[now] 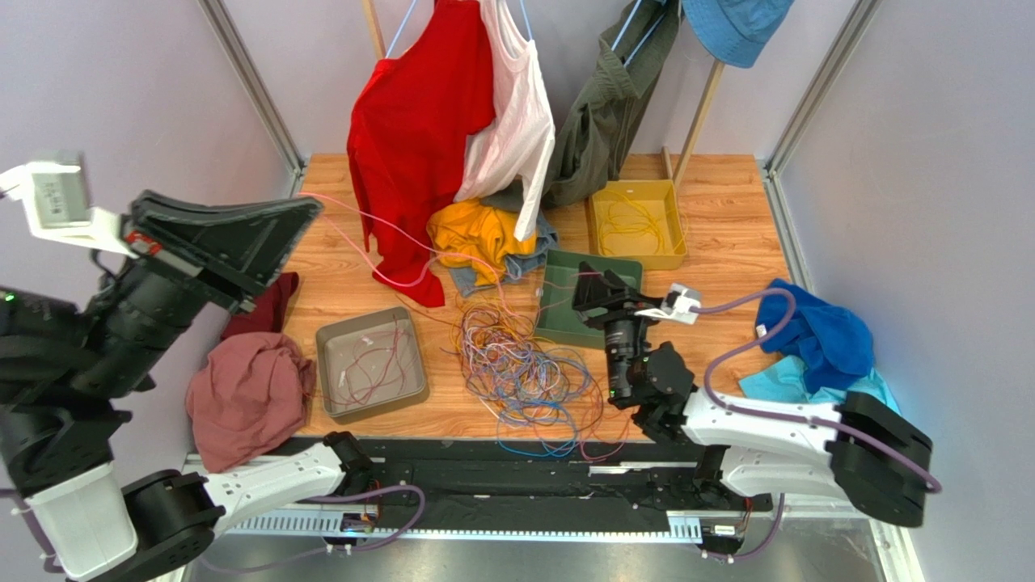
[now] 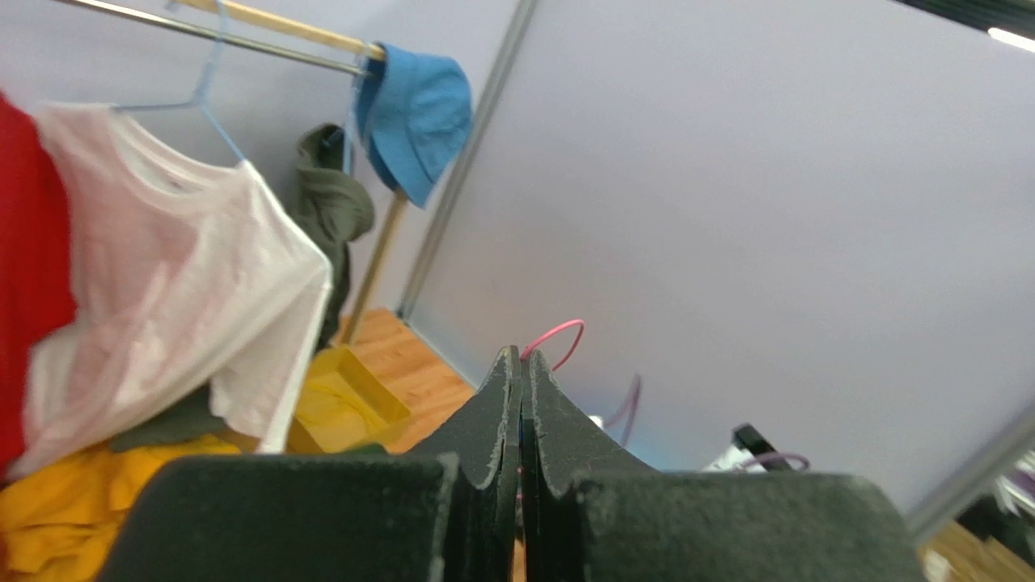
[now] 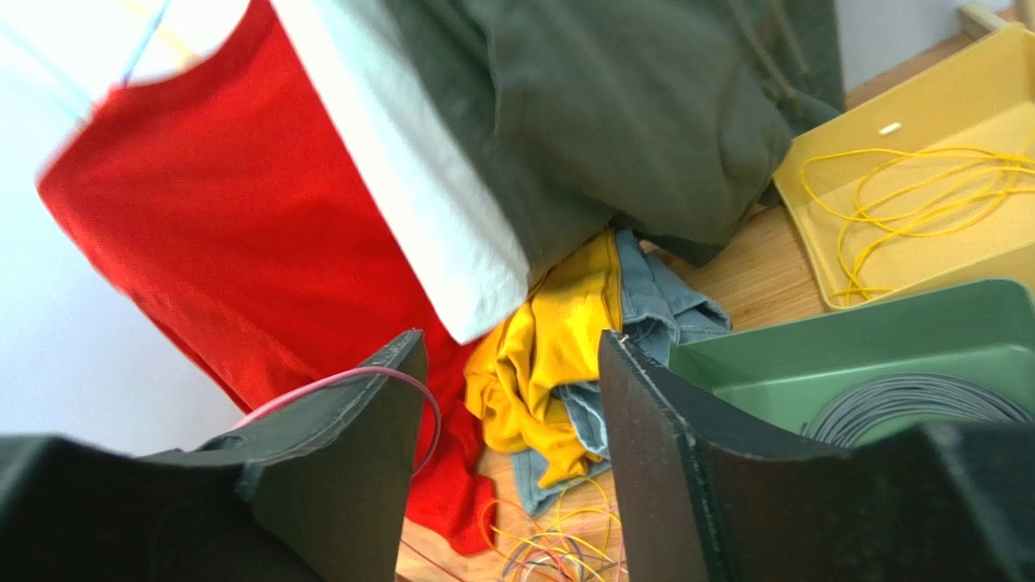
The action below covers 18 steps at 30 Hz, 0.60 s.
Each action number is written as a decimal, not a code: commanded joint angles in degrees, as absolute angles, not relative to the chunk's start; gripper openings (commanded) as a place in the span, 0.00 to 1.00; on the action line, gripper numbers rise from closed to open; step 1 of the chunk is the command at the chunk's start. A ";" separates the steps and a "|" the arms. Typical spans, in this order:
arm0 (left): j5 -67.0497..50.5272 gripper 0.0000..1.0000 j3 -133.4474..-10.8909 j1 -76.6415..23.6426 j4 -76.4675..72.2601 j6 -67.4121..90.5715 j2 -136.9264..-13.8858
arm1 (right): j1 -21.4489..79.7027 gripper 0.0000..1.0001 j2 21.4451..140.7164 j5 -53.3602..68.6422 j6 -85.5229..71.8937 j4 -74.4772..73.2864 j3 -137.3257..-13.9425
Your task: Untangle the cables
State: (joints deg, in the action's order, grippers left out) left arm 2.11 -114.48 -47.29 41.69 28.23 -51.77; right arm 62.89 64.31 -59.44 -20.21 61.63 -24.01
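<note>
Top external view puts the cables [image 1: 522,364] in a loose heap on the bench [image 1: 729,230] close to its front edge, between a grey tray [image 1: 326,370] with a few reddish strands and a green tray [image 1: 561,318].

Just past the heap, the right gripper [image 1: 592,279] hovers over the green tray. In the right wrist view, the right gripper [image 3: 510,346] has its jaws well apart and clamps nothing. A pink cable [image 3: 365,374] arcs over the tip of one finger, not between the two.

Further left and raised high, the left gripper [image 1: 306,209] is closed tight. The pink cable [image 1: 365,249] runs from its tip across the hanging red shirt [image 1: 413,133] and down towards the heap. The left wrist view shows that pink loop [image 2: 556,334] poking out at the fingertips of the left gripper [image 2: 522,364], so it appears pinched there.

The step looks like drawing this one strand free. It would go best with the left pinch held firm and the right jaws brought around the pink strand low, near the heap. A slow pull should let the loops slip rather than tighten. The strand could snag on the shirt, so a path away from the clothes is safer.
</note>
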 commanded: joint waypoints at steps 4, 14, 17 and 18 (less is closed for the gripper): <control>20.38 0.00 -121.46 -47.46 44.73 19.43 -51.41 | 58.98 0.63 51.43 -61.88 -31.02 32.56 -23.38; 23.64 0.00 -127.79 -47.46 43.16 16.52 -55.01 | 55.64 0.65 39.12 -61.00 -34.89 19.17 -19.78; 22.50 0.00 -127.79 -47.46 42.80 16.87 -55.89 | 55.02 0.65 36.04 -58.37 -34.63 18.19 -18.81; 21.72 0.00 -127.79 -47.46 42.98 17.05 -56.25 | 54.85 0.65 34.90 -56.79 -33.50 18.89 -18.63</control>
